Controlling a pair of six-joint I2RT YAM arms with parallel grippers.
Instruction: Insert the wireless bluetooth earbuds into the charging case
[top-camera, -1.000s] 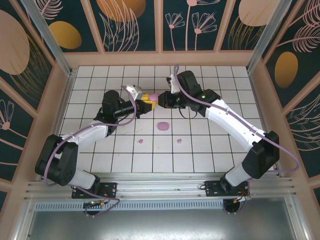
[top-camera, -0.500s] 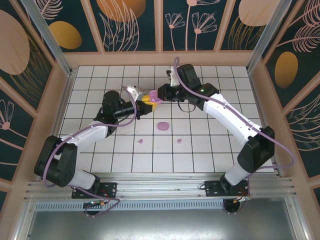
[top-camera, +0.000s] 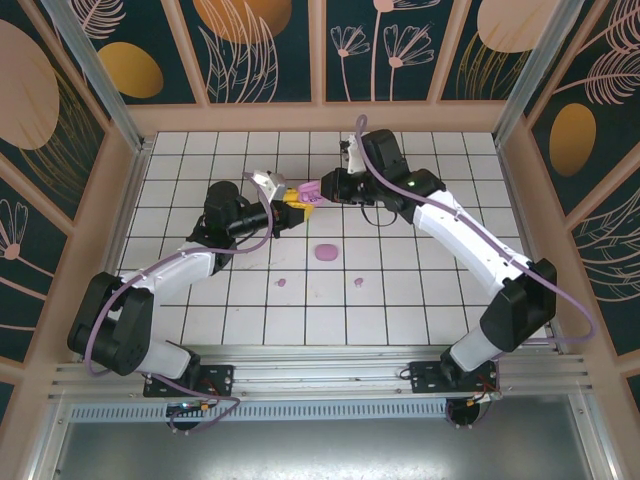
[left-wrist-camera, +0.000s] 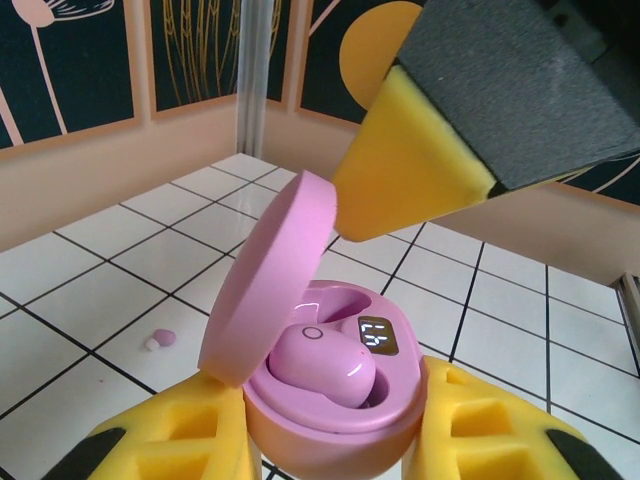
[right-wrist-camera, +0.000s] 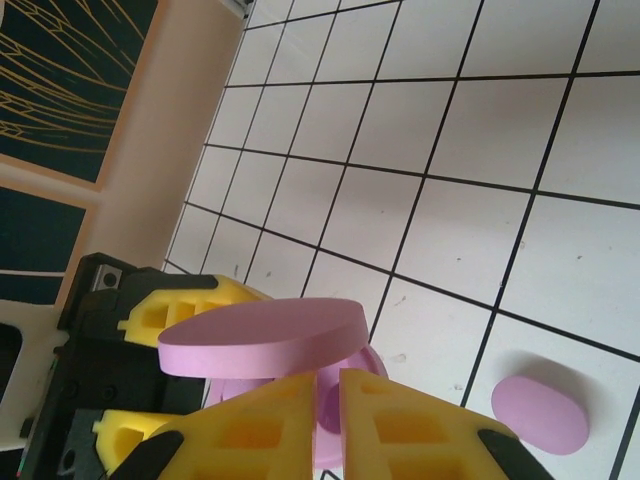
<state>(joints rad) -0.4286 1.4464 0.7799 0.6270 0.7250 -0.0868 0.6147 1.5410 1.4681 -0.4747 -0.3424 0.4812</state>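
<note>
Two grippers: the left gripper (top-camera: 292, 198) and the right gripper (top-camera: 314, 190) meet tip to tip over the far middle of the tiled table (top-camera: 450, 300).
Left jaws: clamped on the open case (left-wrist-camera: 330, 400), with a yellow pad (left-wrist-camera: 170, 445) on each side of its base.
Case: held clear of the tiles. Its lid (left-wrist-camera: 268, 275) is hinged up and stands to the left in the left wrist view, and a lit display (left-wrist-camera: 374, 336) glows inside.
Earbud in case: one earbud (left-wrist-camera: 320, 365) sits in the near well, just in front of the display.
Right jaws: narrow, with the pads (right-wrist-camera: 270, 425) side by side and only a thin seam between them. The pink of the case can be made out in the seam.
Right gripper's place: above the case, with one pad tip at the lid's upper rim. Whether it touches cannot be told.
Loose earbuds: two lie on the tiles (top-camera: 281, 282) (top-camera: 358, 282), well apart and nearer the arm bases than the grippers.
Second case: closed and flat on the tiles (top-camera: 325, 252), between the grippers and the loose earbuds.
</note>
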